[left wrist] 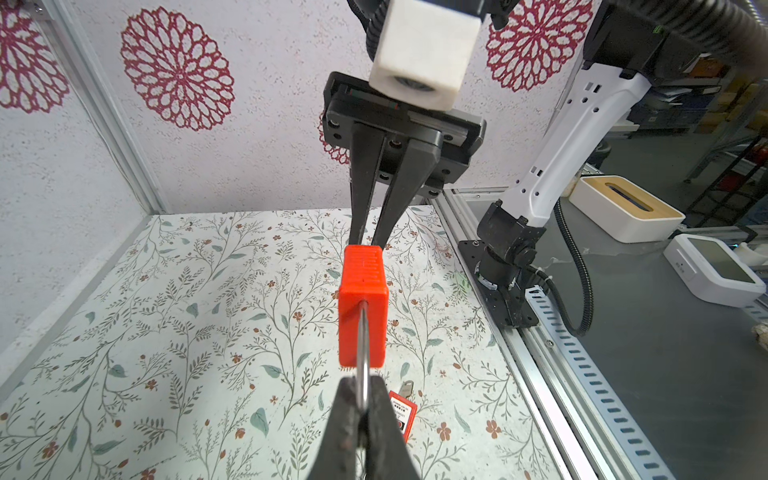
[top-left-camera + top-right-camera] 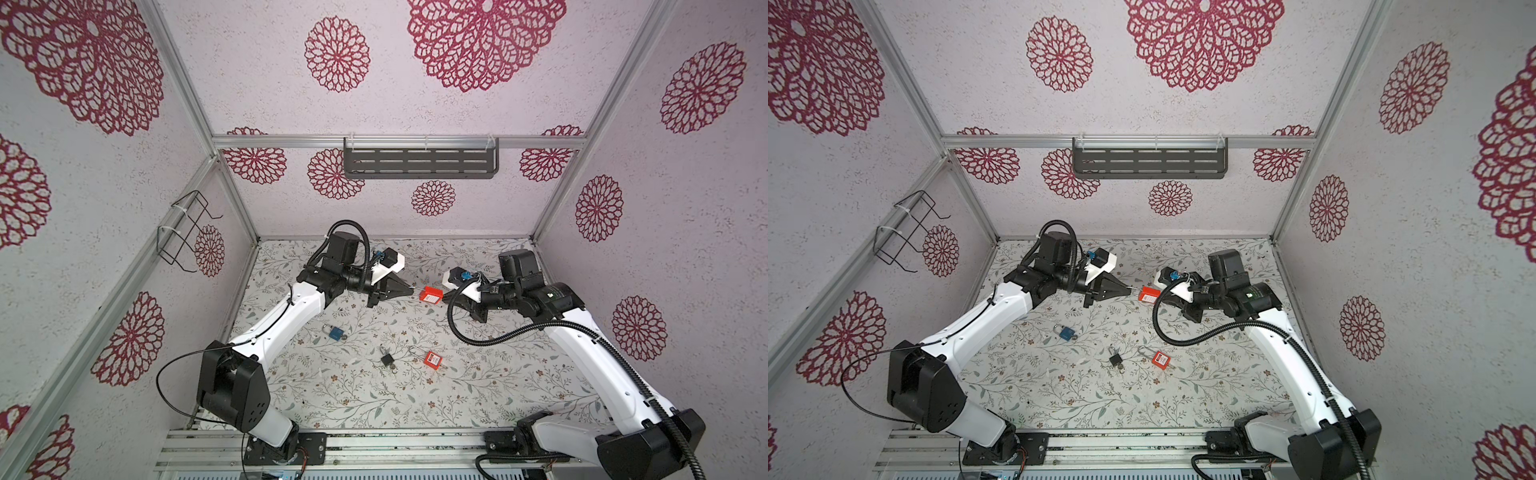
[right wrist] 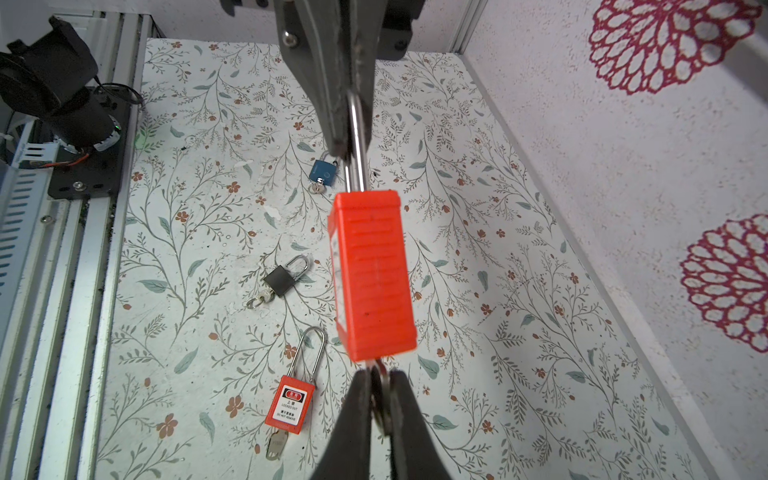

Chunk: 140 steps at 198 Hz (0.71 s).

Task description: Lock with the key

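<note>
Top views look down; close wrist views share the padlock (image 1: 363, 307).

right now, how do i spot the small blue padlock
On the floral-patterned tabletop, look beside the white left arm. The small blue padlock lies flat there; a black padlock and a red plastic padlock lie to its right, and it alone is blue.

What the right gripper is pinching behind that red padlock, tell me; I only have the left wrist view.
Observer: In the right wrist view the right gripper pinches a metal key at the end of the held red padlock opposite its shackle.
Operator: Name what else lies down there besides the spare red padlock.
Observer: A black padlock lies just left of it in a top view.
Operator: Go on.
Observer: A blue padlock lies farther left, alone.
</note>
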### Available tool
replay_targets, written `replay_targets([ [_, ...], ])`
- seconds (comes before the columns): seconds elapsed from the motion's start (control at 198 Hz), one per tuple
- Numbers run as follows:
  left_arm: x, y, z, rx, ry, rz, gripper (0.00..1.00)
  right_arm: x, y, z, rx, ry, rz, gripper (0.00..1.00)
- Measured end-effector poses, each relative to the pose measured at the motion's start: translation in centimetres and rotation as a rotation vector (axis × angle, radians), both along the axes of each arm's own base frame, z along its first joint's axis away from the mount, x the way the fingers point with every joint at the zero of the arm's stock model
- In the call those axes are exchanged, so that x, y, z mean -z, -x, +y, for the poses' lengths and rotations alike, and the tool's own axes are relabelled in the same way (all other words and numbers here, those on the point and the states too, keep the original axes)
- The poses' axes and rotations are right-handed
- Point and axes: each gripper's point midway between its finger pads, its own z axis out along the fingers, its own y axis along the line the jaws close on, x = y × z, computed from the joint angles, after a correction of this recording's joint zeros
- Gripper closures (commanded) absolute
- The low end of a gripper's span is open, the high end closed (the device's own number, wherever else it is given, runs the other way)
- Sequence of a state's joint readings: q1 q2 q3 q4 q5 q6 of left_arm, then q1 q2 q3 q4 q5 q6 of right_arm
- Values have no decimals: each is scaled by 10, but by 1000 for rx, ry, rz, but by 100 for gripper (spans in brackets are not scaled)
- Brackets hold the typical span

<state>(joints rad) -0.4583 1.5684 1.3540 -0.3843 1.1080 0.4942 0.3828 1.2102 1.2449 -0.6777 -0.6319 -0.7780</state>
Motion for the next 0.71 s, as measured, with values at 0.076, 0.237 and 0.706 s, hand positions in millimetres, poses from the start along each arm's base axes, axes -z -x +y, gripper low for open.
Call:
replay_targets([
  [0.076, 0, 0, 0, 3, -3, -6, 100, 0, 0, 0, -3, -1, 0, 90],
  [0.237, 1, 3, 2, 16, -15, -27, 100, 2, 4, 1, -20, 3, 8, 94],
  [0.706, 4, 8, 8, 40, -38, -49, 100, 8, 13, 3, -55, 1, 20, 100],
])
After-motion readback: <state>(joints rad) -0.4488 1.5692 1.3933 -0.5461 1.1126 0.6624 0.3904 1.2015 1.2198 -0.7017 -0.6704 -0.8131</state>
